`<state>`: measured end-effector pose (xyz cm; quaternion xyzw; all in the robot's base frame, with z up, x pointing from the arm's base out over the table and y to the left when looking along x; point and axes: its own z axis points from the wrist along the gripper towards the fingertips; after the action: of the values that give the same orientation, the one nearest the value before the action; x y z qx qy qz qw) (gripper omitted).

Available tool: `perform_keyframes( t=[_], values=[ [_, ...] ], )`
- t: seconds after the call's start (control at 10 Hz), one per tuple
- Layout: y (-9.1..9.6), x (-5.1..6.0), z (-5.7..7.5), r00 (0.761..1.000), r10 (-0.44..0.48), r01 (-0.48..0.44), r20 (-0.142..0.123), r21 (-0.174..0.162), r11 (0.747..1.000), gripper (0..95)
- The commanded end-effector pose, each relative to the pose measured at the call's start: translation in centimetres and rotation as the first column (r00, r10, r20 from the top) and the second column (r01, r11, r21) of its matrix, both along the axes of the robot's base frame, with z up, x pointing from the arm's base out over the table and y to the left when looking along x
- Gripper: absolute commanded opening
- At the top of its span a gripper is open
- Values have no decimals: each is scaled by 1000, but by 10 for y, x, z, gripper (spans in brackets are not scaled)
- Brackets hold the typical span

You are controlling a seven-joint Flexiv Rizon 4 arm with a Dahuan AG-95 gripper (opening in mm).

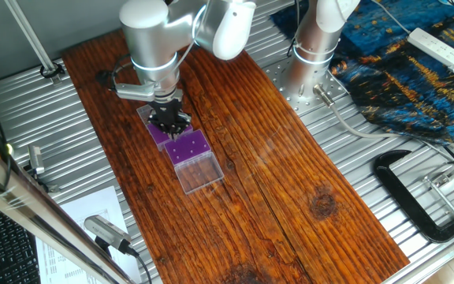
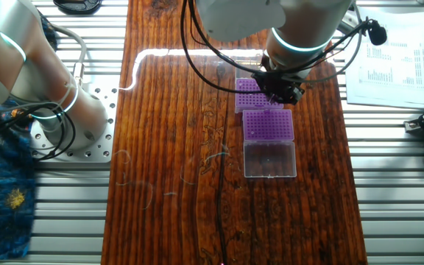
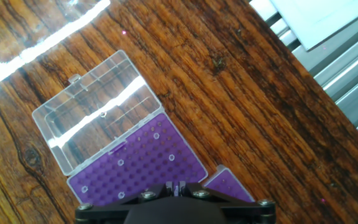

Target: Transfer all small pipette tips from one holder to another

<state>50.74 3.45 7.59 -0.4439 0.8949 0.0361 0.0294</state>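
Gripper (image 1: pixel 169 120) fingertips partly hidden: own body blocks them in hand view, but they show in a fixed view; closed. Far purple rack (image 2: pixel 250 93) mostly covered by gripper, contents unreadable. Near purple rack (image 2: pixel 268 124) fully visible: rectangular, perforated hole grid, clear hinged lid (image 2: pixel 270 159) lying open flat beside it. Small pipette tips (image 3: pixel 156 135) sit scattered in its holes, seen as whitish rings; few in number. Both racks rest on dark grained wooden board (image 2: pixel 168 132) over ribbed metal table (image 2: pixel 396 199).

Glossy grained wood board (image 2: pixel 175 147), purple plastic racks (image 2: pixel 269 124), clear shiny plastic lid (image 2: pixel 270 160).
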Motion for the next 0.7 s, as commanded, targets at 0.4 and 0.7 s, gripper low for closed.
perform_keyframes(
  t=[0.4,0.7],
  values=[
    [0,3,-1,1000,11,-11,1,-14,1000,0],
    [-1,-1,-3,1000,16,-16,-1,-17,1000,0]
  ],
)
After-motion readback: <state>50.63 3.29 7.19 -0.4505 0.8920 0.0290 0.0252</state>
